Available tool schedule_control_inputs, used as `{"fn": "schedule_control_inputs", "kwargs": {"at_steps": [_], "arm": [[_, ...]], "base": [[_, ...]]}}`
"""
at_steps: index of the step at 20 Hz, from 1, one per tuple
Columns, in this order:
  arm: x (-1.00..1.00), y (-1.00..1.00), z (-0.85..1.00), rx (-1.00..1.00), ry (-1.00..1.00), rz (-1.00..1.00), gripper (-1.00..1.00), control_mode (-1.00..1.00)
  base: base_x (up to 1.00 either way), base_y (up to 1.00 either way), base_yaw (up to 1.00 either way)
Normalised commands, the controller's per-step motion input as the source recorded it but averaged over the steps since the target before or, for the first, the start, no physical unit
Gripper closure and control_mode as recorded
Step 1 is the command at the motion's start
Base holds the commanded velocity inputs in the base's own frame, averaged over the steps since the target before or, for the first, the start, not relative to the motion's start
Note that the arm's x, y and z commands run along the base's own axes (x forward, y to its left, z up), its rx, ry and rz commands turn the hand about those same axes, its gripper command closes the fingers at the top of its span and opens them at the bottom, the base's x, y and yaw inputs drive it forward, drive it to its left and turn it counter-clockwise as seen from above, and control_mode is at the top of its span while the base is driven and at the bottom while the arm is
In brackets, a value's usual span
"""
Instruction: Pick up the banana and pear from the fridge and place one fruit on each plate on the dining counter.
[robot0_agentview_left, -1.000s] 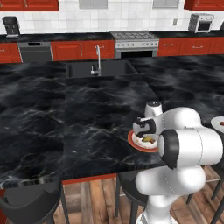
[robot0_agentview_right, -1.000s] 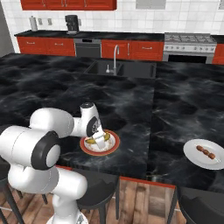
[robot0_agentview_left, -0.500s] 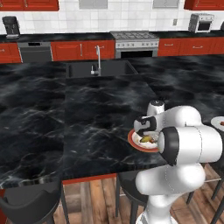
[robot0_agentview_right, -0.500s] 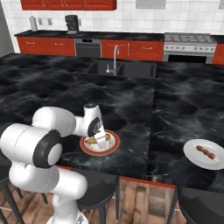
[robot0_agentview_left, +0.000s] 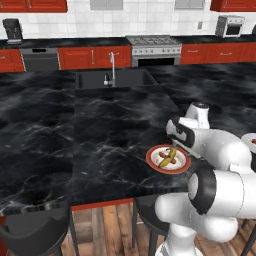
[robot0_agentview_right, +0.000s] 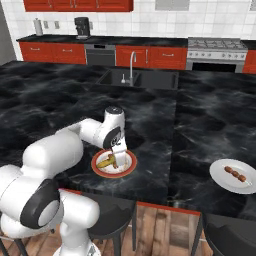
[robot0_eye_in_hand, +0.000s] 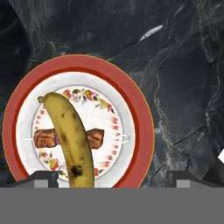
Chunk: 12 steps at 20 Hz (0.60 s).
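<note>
- Two plates sit on the dining counter (robot0_agentview_right: 150, 125), a wide black top with white veins. The near plate (robot0_eye_in_hand: 135, 109) has a red rim and a flowered white centre; the other plate (robot0_agentview_right: 222, 175) is plain white and lies well apart from it, towards the robot's right.
- The banana (robot0_eye_in_hand: 72, 140) lies on the red-rimmed plate, across a brown skewered morsel (robot0_eye_in_hand: 96, 138) at the plate's middle. It is yellow with dark spots.
- In the hand view, the gripper (robot0_eye_in_hand: 111, 178) hangs right over that plate with its jaws spread wide. One dark fingertip stands at each side of the picture's bottom, and neither touches the banana.
- In the right base view the gripper (robot0_agentview_right: 116, 159) hangs over the same plate, close above the fruit.
- The plain white plate carries a brown skewered morsel (robot0_agentview_right: 235, 173).
- Beyond the plates, a sink (robot0_agentview_right: 137, 80) with a tall tap is set into the counter.
- Along the back wall stand red cabinets (robot0_agentview_right: 165, 57) and a steel stove (robot0_agentview_right: 215, 50).
- Black stools (robot0_agentview_right: 112, 217) stand under the counter's near edge.
</note>
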Motion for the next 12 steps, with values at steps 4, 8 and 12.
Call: {"fn": "schedule_control_inputs", "kwargs": {"at_steps": [4,8,12], "arm": [[-0.33,-0.1,0.91,0.07,-0.01,-0.04,-1.0,-1.0],[-0.57,0.0,0.83,0.0,-0.12,0.0,-1.0,-1.0],[-0.8,0.0,0.75,-0.01,-0.15,0.1,-1.0,-1.0]], "base": [[0.0,0.0,0.0],[0.0,0.0,0.0],[0.0,0.0,0.0]]}}
